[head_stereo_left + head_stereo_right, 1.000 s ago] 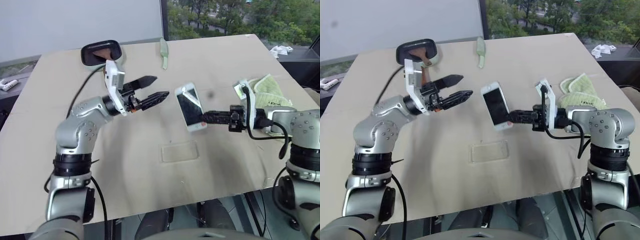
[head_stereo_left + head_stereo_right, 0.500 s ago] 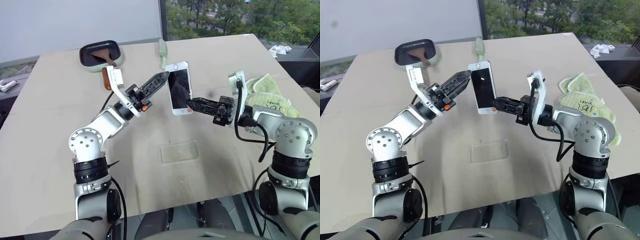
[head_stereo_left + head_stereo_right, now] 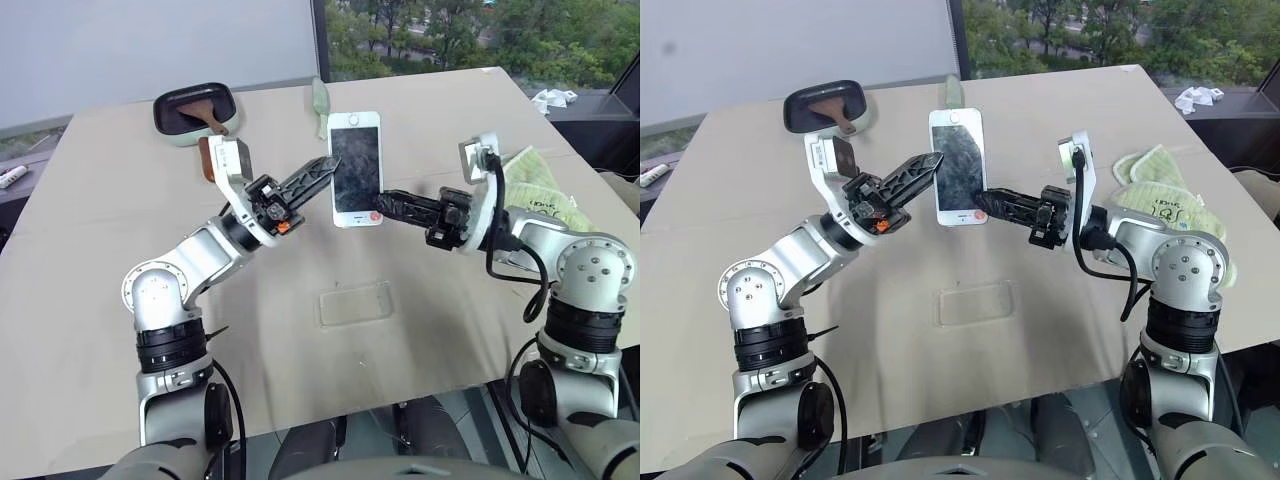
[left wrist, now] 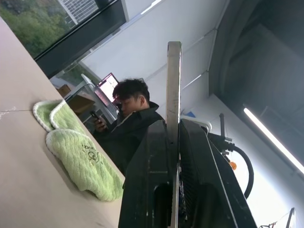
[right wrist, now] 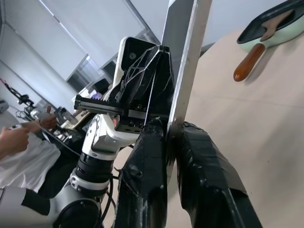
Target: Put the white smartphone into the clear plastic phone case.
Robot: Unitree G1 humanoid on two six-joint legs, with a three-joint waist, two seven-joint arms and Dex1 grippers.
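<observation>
While the white smartphone (image 3: 356, 168) stands upright in the air above the middle of the table (image 3: 90, 260), screen toward the robot and home button at the top, both arms meet at it from either side. The left gripper (image 3: 322, 172) comes in from the left and its two black fingers are pressed together on the phone's left long edge, about halfway up; in the left wrist view the phone (image 4: 173, 90) rises edge-on out of the slot between those fingers, with no gap showing on either side. The right gripper (image 3: 384, 203) reaches in from the right, level and pointing left, and meets the phone at its lower right corner, just beside a reddish round spot. In the right wrist view the phone's edge (image 5: 186, 71) sits between its fingers (image 5: 147, 180); whether they are pinching it or have eased slightly off it I cannot tell.

The clear plastic phone case (image 3: 358, 303) lies flat on the table, well below the raised phone and nearer the robot, with neither gripper touching it.

Farther back sit a pale green pan (image 3: 193, 108) with a brown handle and, on the right, green cloth mitts (image 3: 545, 195). A person (image 4: 128, 128) in dark clothes shows beyond the table in the left wrist view.
</observation>
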